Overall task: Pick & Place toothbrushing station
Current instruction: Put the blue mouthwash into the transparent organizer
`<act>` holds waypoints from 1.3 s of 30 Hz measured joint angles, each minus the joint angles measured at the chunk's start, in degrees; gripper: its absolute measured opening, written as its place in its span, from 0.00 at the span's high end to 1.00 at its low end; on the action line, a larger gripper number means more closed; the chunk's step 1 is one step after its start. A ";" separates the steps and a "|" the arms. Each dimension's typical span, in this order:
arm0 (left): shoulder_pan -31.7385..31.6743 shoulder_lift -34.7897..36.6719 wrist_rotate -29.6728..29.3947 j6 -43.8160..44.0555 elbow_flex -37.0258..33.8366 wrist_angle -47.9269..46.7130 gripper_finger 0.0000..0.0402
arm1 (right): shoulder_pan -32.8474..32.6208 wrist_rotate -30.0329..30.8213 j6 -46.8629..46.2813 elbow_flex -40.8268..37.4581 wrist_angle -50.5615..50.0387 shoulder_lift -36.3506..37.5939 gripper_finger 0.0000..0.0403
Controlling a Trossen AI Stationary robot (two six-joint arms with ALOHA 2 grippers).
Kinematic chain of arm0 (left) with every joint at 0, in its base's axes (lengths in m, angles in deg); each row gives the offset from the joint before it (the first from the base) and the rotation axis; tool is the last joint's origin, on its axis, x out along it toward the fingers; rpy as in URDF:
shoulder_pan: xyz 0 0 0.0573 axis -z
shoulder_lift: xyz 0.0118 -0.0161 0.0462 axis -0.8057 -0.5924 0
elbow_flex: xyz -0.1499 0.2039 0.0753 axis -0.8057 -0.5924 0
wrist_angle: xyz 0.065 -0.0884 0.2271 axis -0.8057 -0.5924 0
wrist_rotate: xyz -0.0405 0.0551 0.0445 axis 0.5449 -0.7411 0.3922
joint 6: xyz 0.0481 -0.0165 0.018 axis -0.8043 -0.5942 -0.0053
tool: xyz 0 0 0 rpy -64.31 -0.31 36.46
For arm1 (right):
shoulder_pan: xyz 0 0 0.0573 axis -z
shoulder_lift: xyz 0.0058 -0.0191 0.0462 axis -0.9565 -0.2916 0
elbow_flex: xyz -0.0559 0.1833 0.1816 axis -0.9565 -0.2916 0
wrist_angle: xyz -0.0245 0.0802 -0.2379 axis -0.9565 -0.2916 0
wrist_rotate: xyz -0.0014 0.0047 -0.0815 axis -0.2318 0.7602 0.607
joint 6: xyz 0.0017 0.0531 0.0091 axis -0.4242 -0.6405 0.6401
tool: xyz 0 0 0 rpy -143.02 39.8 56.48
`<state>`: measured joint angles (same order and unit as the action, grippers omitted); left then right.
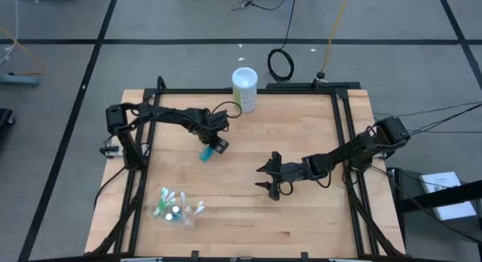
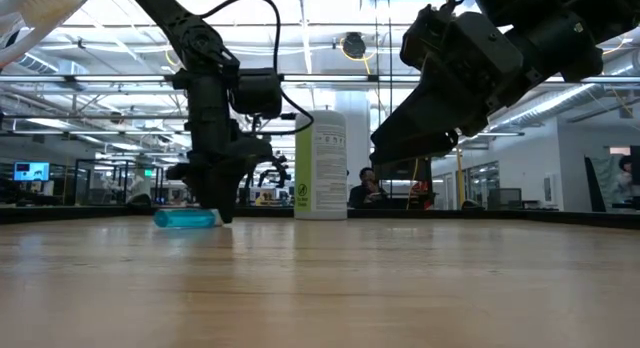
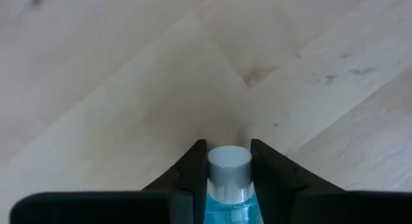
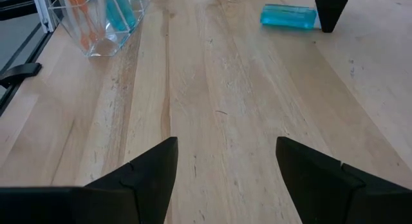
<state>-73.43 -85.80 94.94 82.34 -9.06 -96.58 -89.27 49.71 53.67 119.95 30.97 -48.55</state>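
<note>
On the near-left part of the light wooden table point(image 1: 248, 209) stands a small clear plastic cup point(image 1: 179, 213) holding thin white, green and orange toothbrushes point(image 1: 167, 199). Farther in, right of the middle, the right gripper point(image 1: 269, 179) hangs above the bare wood with its fingers spread wide and nothing between them. Beyond it, to the left, the left gripper point(image 3: 228, 161) is down at the table, its two fingers closing around the white cap of a small teal tube point(image 3: 229, 185) lying flat. At the far edge stands a tall white-and-green cylindrical canister point(image 1: 245, 89).
</note>
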 joint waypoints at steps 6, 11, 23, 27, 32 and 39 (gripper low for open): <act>0.61 0.78 -2.50 -4.11 -0.17 6.23 0.77 | 0.00 1.88 -0.47 -0.02 2.30 0.00 0.37; 3.66 4.53 -7.03 -5.11 -0.26 14.53 0.77 | -0.15 5.09 -0.51 -0.02 2.13 -0.02 0.37; 19.91 13.60 -30.16 -10.51 -0.20 40.48 0.77 | 0.45 21.73 -1.12 -3.35 12.17 -0.07 0.37; 25.39 12.21 -36.67 -15.42 -0.12 48.79 0.77 | 1.19 24.36 1.66 -3.39 16.80 -0.07 0.37; 29.21 11.47 -49.22 -18.35 -0.11 50.97 0.77 | 2.33 24.31 4.02 -3.41 22.89 -0.07 0.37; 30.17 9.70 -50.55 -18.45 -0.12 54.01 0.77 | 2.74 23.51 6.58 -3.41 28.12 -0.07 0.37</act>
<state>-43.26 -76.10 44.39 63.89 -9.18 -42.57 -86.54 73.21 60.25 116.54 59.09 -48.62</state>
